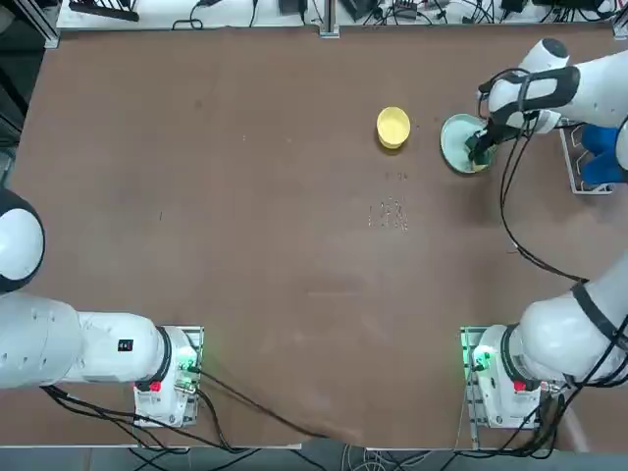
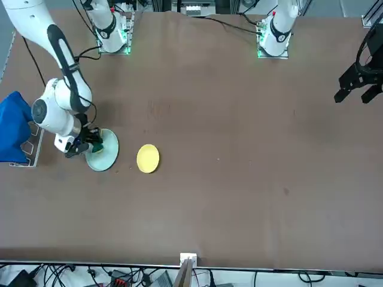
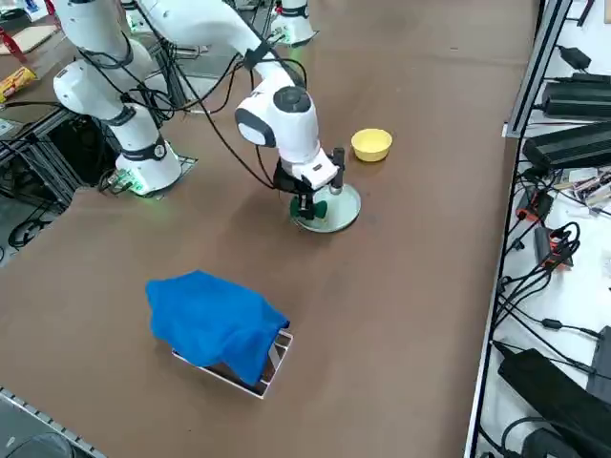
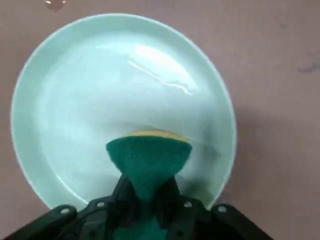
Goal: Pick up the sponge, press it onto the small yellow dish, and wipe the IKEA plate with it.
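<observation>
My right gripper is shut on the sponge, green scouring side toward the camera and a yellow edge against the IKEA plate. The sponge presses on the pale blue-green plate's inner surface near its rim. From overhead the gripper stands over the plate at the table's far right, and the small yellow dish sits just left of it, apart. The front view shows the gripper at the plate's left edge, with the yellow dish to its right. In the side view the gripper is on the plate.
A blue cloth covers a rack at the table's right edge, close to the working arm. Cables trail from the arm across the table. Open brown tabletop spreads left of the dishes.
</observation>
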